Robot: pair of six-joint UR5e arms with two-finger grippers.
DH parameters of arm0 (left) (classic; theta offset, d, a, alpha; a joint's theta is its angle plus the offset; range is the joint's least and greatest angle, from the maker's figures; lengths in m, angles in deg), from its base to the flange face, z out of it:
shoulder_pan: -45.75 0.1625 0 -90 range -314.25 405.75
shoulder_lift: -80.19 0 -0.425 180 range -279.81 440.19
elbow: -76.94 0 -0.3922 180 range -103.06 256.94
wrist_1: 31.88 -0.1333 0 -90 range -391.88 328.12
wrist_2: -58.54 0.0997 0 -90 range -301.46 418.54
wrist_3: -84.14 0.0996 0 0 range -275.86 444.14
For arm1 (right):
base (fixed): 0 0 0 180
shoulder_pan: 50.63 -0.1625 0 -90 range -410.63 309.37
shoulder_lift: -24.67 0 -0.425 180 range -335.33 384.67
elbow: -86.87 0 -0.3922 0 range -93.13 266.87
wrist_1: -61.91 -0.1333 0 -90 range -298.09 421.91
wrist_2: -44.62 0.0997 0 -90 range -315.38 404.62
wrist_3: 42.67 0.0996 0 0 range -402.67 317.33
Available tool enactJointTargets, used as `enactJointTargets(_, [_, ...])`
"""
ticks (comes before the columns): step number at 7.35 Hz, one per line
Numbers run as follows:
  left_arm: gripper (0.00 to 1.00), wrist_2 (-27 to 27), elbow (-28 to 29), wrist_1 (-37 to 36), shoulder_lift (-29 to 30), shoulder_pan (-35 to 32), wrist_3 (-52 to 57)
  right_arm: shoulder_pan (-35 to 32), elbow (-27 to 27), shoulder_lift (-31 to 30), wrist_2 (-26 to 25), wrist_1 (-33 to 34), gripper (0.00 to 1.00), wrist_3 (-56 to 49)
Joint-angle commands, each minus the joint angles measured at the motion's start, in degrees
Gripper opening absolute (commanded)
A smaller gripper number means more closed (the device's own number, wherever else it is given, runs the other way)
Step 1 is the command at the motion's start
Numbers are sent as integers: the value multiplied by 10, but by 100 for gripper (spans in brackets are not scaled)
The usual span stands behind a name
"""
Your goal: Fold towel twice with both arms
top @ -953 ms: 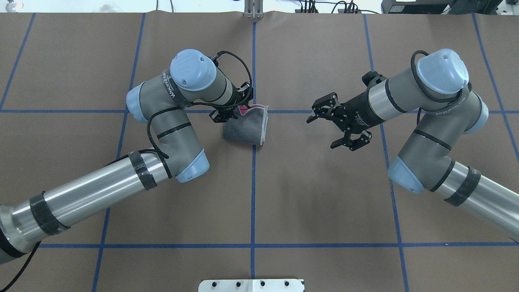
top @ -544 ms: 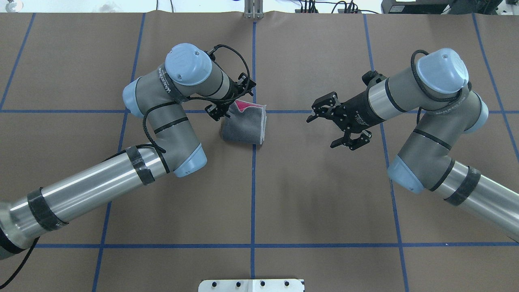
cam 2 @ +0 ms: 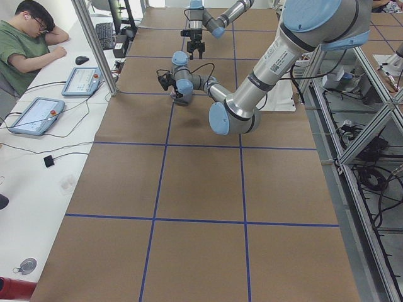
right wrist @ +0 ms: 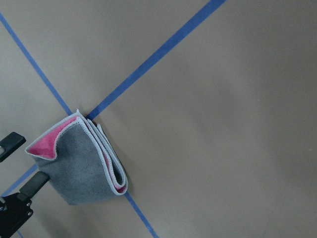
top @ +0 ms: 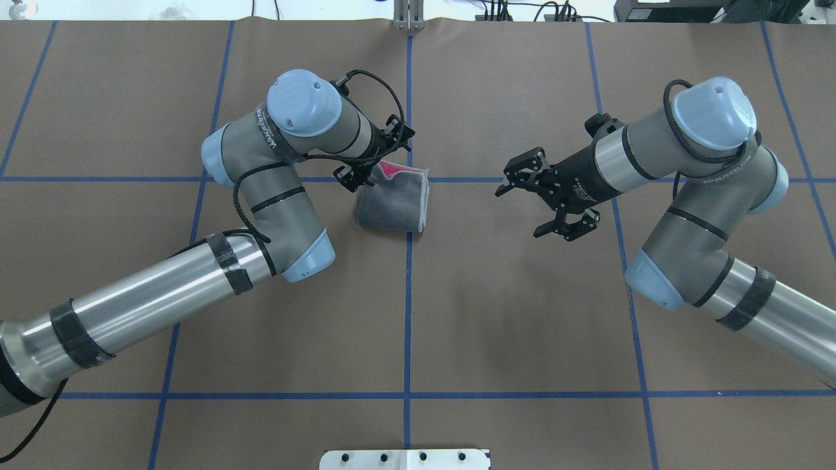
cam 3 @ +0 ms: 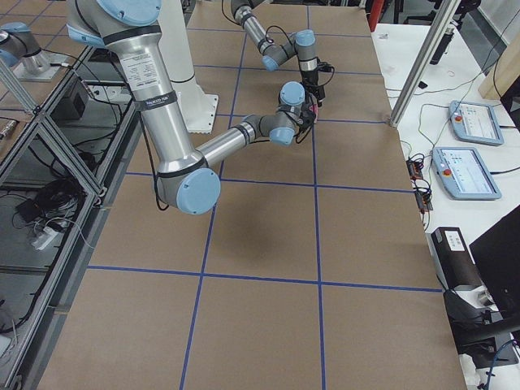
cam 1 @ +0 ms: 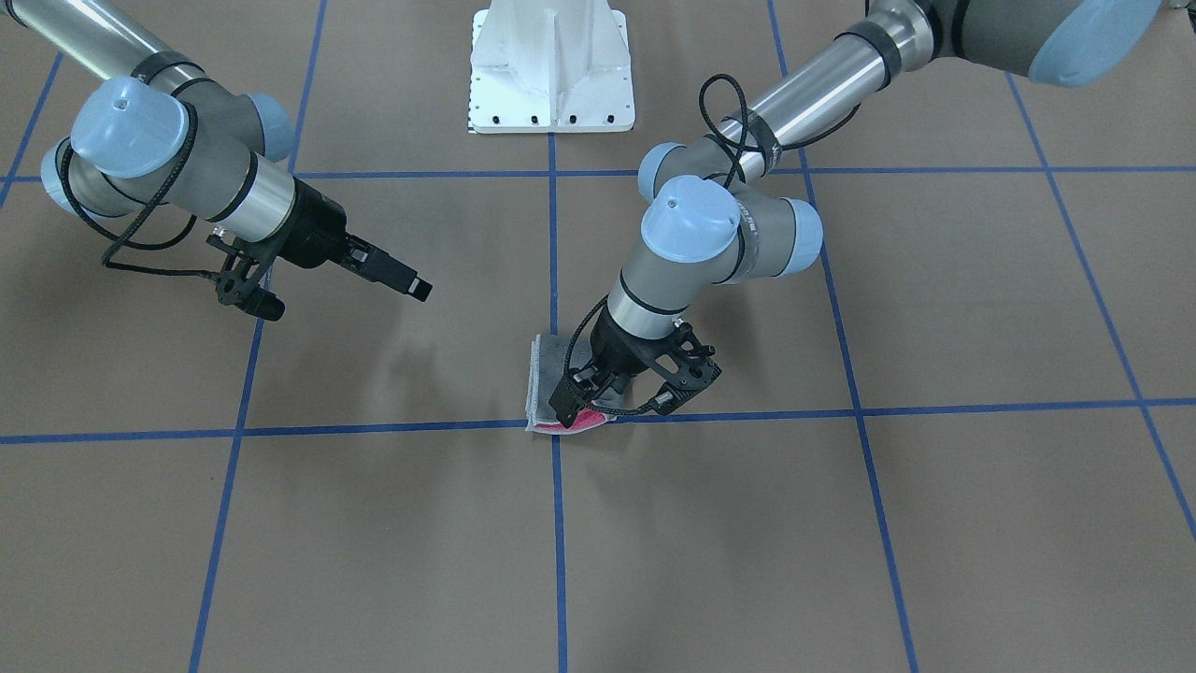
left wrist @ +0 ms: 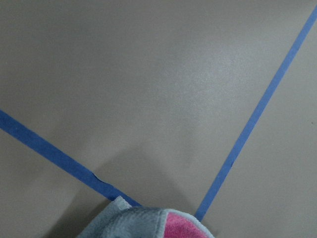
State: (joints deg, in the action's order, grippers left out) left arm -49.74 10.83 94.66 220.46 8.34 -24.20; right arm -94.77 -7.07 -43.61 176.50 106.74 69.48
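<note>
Towel [top: 392, 205]: terry, folded into a small grey rectangle with a pink corner exposed, lying on the brown counter [top: 522, 313] just upper left of frame centre. Left gripper [top: 358, 176]: spread, at the towel's upper-left corner, partly masking that edge. Right gripper [top: 519, 210]: spread, well apart to the right, with bare counter between.

A brown tabletop [top: 522, 313] has blue tape lines [top: 407, 326]. A white base [cam 1: 551, 70] stands on it. A person [cam 2: 25, 47] leans near a tablet [cam 2: 82, 80].
</note>
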Motion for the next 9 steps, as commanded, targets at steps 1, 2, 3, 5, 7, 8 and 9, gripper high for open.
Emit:
enactJointTargets(1, [100,0,15,6,12,4,-6,-1,-2,-1,0,-1,99,0])
enactJointTargets(2, [100,0,26,6,21,4,-6,-1,-3,-1,0,0,99,0])
enactJointTargets(3, [100,0,51,19,36,4,-6,-1,-2,-1,0,0,99,0])
enactJointTargets(5, [100,0,119,80,49,4,-4,-2,-2,-1,0,0,99,0])
enactJointTargets(7, [100,1,128,88,49,3,0,-2,-2,-2,0,-1,99,0])
enactJointTargets(8, [100,2,128,88,49,2,1,-3,-1,-1,0,0,99,0])
enactJointTargets(9, [100,2,128,88,49,1,1,-3,-1,-1,0,0,99,0])
